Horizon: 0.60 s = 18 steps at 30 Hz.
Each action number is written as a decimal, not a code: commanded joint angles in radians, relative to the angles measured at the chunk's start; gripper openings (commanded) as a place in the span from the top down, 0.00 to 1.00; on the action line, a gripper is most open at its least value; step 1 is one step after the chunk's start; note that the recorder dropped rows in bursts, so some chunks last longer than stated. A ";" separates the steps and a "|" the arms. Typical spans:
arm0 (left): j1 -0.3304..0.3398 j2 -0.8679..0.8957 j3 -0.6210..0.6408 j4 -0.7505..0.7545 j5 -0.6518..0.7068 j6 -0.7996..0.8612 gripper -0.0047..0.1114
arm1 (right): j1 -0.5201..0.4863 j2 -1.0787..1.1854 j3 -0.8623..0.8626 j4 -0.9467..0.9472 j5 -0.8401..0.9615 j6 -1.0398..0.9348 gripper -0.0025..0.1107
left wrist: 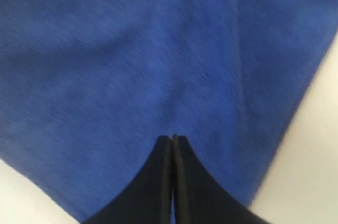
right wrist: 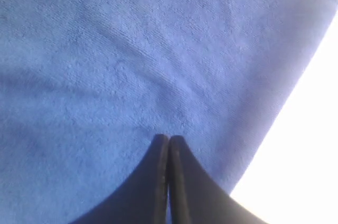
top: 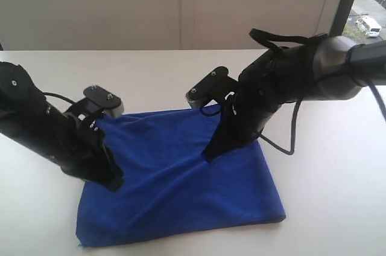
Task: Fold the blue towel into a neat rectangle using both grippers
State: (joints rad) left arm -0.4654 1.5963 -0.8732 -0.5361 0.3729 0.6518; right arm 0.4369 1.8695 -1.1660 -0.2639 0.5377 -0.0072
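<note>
Two black arms reach down over one blue towel [top: 181,189], which lies flat on the white worktop [top: 338,165] as a rough rectangle with a loose thread at its near left corner. The left arm [top: 48,129] comes in from the left and its jaws end over the towel's left part, just inside the left edge. The right arm [top: 283,81] comes in from the right and its jaws end over the towel's far half, nearer the middle than the right edge. Both pairs of jaws are pressed together with nothing caught between them. Whether the tips touch the cloth or hang just above it cannot be told.

Counted: one towel, two arms, two pairs of jaws, and one black cable [top: 294,129] looping down beside the right arm onto the worktop.

Only the exterior view shows the towel's whole outline, both arms at once, and a window at the far right with a white vehicle [top: 368,25] outside. The left wrist view shows the joined tips against blue cloth, with bare worktop at two corners. The right wrist view shows the fuzzy terry weave up close and one straight towel edge against bright worktop.
</note>
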 commanded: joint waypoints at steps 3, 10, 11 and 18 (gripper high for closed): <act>-0.005 0.078 -0.005 -0.039 -0.301 -0.012 0.96 | -0.007 -0.027 0.031 -0.002 0.146 0.007 0.98; -0.005 0.221 -0.078 0.003 -0.307 0.005 0.96 | -0.007 -0.046 0.154 0.004 0.112 0.043 0.98; -0.005 0.232 -0.087 0.007 -0.312 0.005 0.96 | -0.002 -0.046 0.169 0.004 0.110 0.054 0.98; 0.009 0.299 -0.179 0.048 -0.312 0.005 0.96 | 0.065 -0.046 0.257 0.008 0.097 0.077 0.98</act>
State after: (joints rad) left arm -0.4654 1.8760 -1.0202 -0.4913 0.0497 0.6552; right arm 0.4713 1.8258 -0.9450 -0.2718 0.6372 0.0509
